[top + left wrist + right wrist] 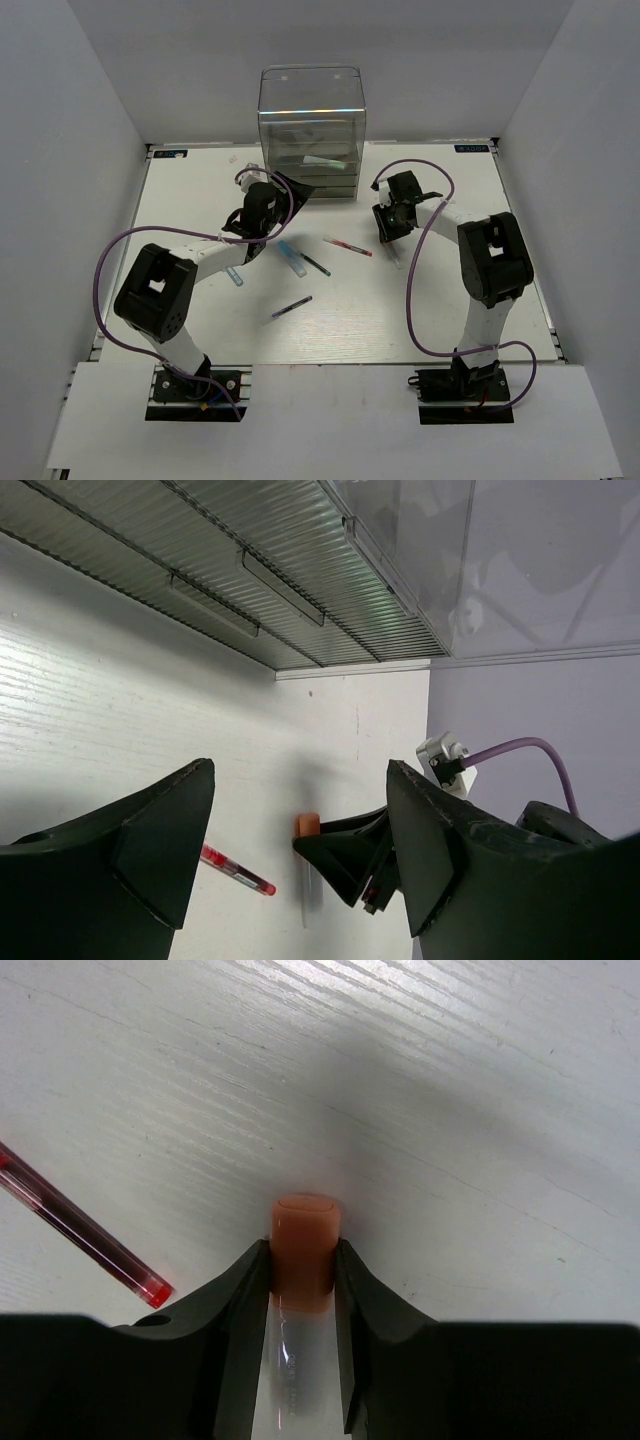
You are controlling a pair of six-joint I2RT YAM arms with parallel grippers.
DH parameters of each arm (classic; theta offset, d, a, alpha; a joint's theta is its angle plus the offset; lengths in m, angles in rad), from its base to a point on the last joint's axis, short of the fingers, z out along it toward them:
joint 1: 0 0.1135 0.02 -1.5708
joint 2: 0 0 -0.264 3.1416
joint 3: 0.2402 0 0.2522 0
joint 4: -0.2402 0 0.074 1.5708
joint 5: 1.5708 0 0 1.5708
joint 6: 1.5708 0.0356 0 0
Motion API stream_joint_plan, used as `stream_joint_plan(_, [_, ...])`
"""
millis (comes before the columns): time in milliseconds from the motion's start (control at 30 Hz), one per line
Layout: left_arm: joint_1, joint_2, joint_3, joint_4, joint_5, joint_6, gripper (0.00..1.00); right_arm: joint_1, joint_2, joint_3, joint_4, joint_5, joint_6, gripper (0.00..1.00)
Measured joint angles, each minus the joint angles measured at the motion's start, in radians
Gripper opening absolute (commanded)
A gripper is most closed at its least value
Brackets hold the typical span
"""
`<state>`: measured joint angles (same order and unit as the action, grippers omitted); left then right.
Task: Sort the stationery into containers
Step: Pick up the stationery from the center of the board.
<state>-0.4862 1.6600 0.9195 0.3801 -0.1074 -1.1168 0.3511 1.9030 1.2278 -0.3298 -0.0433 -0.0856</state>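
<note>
Fingers (235,1295) of the right gripper (302,1258) are clamped on a marker (305,1225), one on each side at its orange cap, and the pale barrel runs back between them. We cannot tell whether the marker touches the table (450,300) or hangs just above it. A red pen (80,1230) lies just beside that gripper, to its left, flat on the table.

Across from it, the left gripper (300,770) has its fingers (160,850) wide apart with nothing between them, pointed at the foot of the box (310,130) and near its lowest drawers.

Farther out, between the two arms, we see a blue-capped marker (292,257) and a dark pen (315,264) close together, and another dark pen (291,307) lies nearer the bases.
</note>
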Motion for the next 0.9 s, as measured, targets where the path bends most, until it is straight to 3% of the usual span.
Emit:
stream_joint_plan(267, [0.0, 0.0, 0.0, 0.0, -0.01, -0.01, 0.8, 0.0, 0.0, 0.0, 0.0, -0.011, -0.005, 0.11])
stream_joint_plan(733, [0.0, 0.003, -0.021, 0.095, -0.017, -0.078, 0.8, -0.001, -0.09, -0.055, 0.0, -0.166, -0.086, 0.07])
stream_joint_plan(900, [0.0, 0.035, -0.031, 0.196, -0.017, -0.118, 0.74, -0.001, -0.189, -0.119, 0.055, -0.217, -0.138, 0.04])
